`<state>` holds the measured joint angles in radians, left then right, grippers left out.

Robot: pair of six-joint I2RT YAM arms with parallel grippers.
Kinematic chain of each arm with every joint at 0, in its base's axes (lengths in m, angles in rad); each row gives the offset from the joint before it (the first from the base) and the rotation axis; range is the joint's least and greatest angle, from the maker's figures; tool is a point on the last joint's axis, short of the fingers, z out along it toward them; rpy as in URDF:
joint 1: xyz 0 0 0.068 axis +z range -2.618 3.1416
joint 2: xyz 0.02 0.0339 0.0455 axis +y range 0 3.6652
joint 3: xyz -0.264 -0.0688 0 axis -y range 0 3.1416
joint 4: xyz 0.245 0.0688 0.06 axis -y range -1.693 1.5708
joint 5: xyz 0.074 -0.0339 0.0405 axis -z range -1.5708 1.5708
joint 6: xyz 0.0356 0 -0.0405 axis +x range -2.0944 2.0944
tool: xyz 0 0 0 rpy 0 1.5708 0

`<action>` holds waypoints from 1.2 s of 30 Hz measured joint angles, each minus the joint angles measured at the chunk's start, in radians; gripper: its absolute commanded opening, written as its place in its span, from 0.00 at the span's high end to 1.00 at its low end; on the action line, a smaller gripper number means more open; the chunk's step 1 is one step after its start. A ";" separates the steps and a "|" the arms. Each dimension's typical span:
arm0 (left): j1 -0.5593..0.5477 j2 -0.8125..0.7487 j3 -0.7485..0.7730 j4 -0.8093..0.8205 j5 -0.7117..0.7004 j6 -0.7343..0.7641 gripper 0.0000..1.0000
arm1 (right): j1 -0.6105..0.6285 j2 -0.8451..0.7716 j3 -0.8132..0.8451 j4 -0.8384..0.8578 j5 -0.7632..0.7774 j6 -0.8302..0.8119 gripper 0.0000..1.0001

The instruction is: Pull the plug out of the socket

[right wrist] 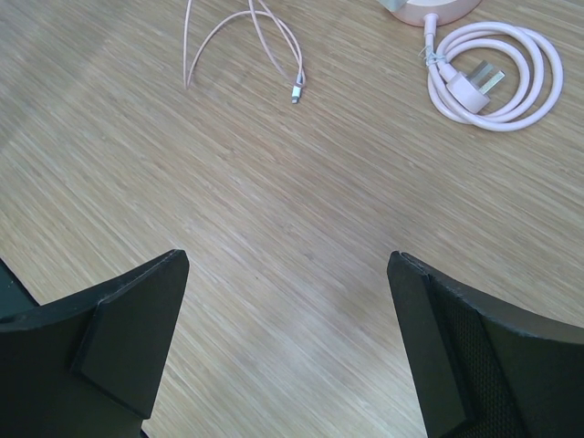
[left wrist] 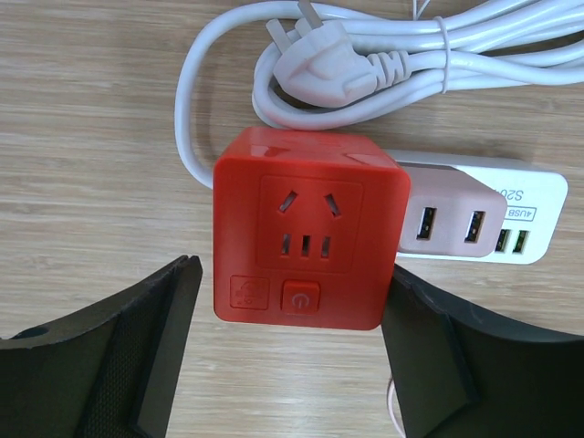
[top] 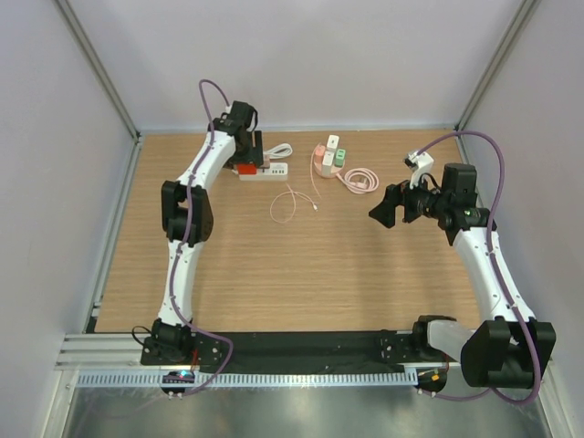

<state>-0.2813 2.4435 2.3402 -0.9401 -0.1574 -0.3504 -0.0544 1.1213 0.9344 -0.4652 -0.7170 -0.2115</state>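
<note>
Left gripper [left wrist: 292, 278] astride red plug [left wrist: 306, 219]

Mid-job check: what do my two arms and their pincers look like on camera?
Both the left arm and the right arm have white links and bulky black joints, with a purple cable looping along each. The left pincer and right pincer have black wedge-shaped fingers with textured inner pads.

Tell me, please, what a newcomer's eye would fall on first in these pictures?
The bright red plastic cube socket stands out at the wooden table's far side, against the white power strip, framed by the open left gripper. Next comes the coiled pink cable to its right, with the open right gripper hovering over bare wood.
</note>
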 measured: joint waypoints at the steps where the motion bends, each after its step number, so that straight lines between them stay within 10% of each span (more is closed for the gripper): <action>1: 0.000 0.000 0.001 0.002 0.000 0.000 0.21 | 0.000 0.000 0.000 0.000 0.000 0.000 0.00; 11: 0.000 0.013 0.010 0.020 0.003 0.001 0.29 | 0.000 0.000 0.000 -0.003 0.000 0.000 0.00; 20: -0.001 0.008 -0.011 0.048 0.021 0.014 1.00 | -0.001 0.000 0.000 -0.007 0.000 0.000 0.00; 36: 0.000 -0.526 -0.693 0.333 0.074 0.052 1.00 | 0.052 0.048 -0.013 -0.017 -0.181 -0.037 0.00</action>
<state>-0.2817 1.9179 1.6474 -0.6071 -0.0830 -0.2985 -0.0021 1.1698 0.9211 -0.4824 -0.8982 -0.2489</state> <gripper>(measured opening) 0.650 0.996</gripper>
